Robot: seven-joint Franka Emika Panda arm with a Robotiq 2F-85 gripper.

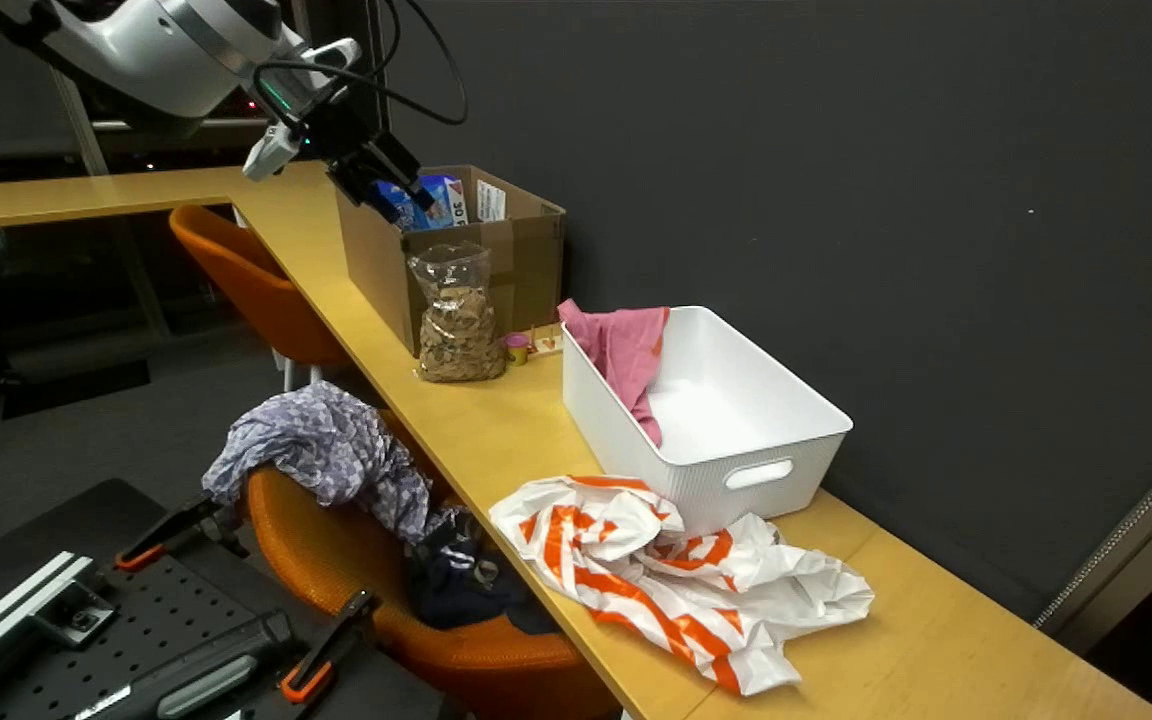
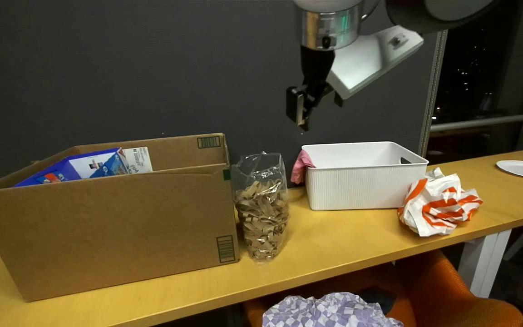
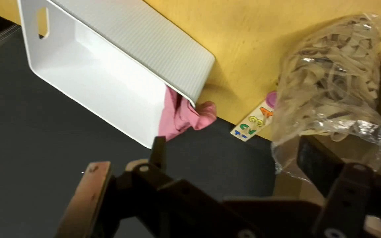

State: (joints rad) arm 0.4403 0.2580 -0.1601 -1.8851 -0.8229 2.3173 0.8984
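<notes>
Wrist view is showing the black gripper (image 3: 232, 142) gaping wide and empty, while the clear plastic bag of tan strips (image 3: 332, 72) is standing beside the brown cardboard box (image 2: 120, 227), where a low sweep could be snagging the bag's loose top and toppling it.

- Dim room; the window (image 2: 479, 91) at 2 o'clock in an exterior view is night-black, pricked by small bright lights.
- The dark wall (image 1: 786, 200) looks flat in both exterior views; the yellow tabletop (image 1: 496, 430) is fairly evenly lit.
- In the wrist view, the white bin (image 3: 111, 79) at 10 o'clock is nearly washed out inside.
- The plastic bag (image 3: 336, 79), near 3 o'clock, carries sharp glints and a soft shadow toward 10 o'clock.
- The gripper (image 3: 232, 145), across 4 to 7 o'clock, is dark and soft-edged.
</notes>
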